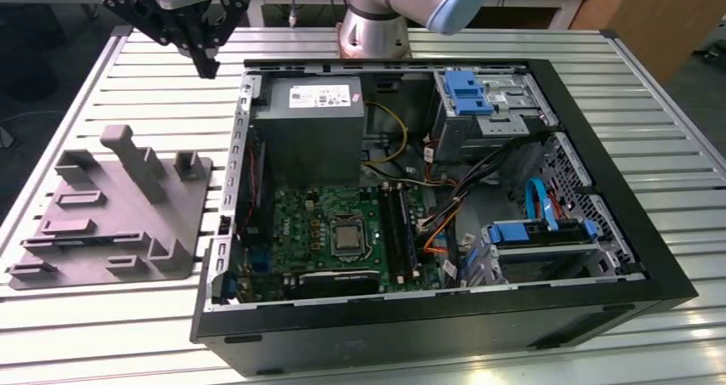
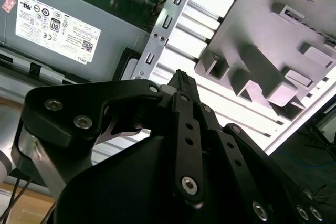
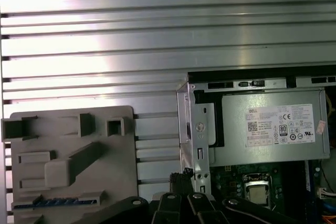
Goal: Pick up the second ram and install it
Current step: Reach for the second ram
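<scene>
Your gripper (image 1: 207,69) hangs over the far end of the table, between the grey fixture (image 1: 125,206) and the open computer case (image 1: 454,304). Its fingers are drawn together and I see nothing between them. The step in hand looks like the reach for the second ram (image 3: 58,201). I take that to be the dark strip with blue flecks lying in a slot at the fixture's near edge in the first wrist view, well apart from the fingertips.

To do this well:
- Line the fingers across the stick's thin faces.
- Come in straight from above.
- Grip it near the middle so it lifts level.
- Mind the fixture's upright posts, which stand between you and that slot.
- Keep it square in the grip, because the motherboard's black slots (image 1: 394,223) are narrow and sit deep among cables.

The surface is a slatted aluminium table (image 3: 157,35), ribbed and shiny, so anything dropped could catch in a groove. Beyond the table you have wooden furniture and dark floor.
</scene>
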Robot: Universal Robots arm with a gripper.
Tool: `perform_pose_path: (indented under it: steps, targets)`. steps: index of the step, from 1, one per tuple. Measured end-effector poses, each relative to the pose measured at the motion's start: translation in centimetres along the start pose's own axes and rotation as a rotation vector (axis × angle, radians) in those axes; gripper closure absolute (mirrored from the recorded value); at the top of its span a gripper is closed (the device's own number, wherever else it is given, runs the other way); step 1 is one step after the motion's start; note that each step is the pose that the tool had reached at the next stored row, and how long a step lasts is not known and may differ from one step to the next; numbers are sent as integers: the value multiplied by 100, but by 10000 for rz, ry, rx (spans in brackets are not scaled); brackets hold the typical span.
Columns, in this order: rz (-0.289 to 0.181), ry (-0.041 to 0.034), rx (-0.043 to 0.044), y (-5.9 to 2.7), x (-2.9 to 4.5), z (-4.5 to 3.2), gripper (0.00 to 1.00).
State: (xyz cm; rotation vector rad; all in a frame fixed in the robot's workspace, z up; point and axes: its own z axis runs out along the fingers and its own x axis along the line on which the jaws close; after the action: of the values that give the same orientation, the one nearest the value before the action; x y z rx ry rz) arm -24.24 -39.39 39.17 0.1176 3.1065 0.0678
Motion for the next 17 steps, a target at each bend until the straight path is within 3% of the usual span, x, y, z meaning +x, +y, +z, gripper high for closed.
perform_pose_path:
  steps: [17]
  targets:
    - [0,-1,-1,-20,211,9,89]
